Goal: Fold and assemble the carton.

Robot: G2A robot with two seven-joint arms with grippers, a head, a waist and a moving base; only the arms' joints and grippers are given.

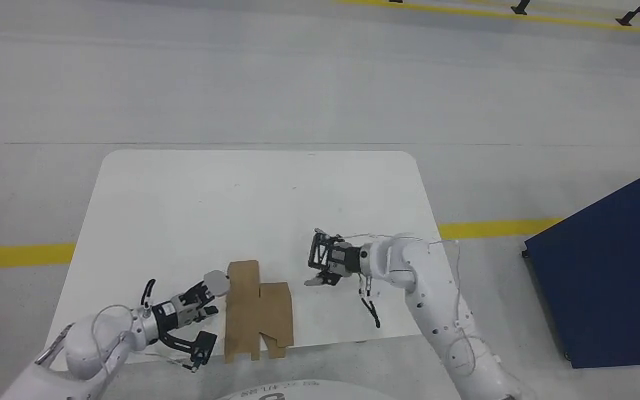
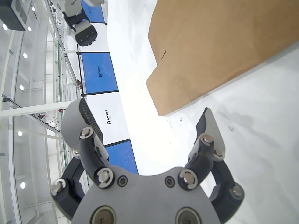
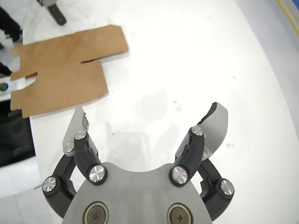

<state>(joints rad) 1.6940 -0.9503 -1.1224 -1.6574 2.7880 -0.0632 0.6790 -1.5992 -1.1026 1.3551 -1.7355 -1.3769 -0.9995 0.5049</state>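
Observation:
A flat brown carton (image 1: 258, 310) lies unfolded on the white table (image 1: 200, 200) near its front edge, with flaps and slots cut in it. My left gripper (image 1: 209, 313) is open just to the left of the carton, its fingers spread short of the carton's left edge without touching it. The left wrist view has the carton (image 2: 210, 36) just beyond the open left gripper (image 2: 143, 110). My right gripper (image 1: 318, 260) stands open to the right of the carton, slightly behind it and apart from it. From the right wrist, the carton (image 3: 67, 68) lies ahead of the open right gripper (image 3: 149, 109).
The carton's near end sticks out past the table's front edge. A blue panel (image 1: 600, 280) stands on the floor to the right, beyond the table. A yellow floor line (image 1: 500, 228) runs behind it.

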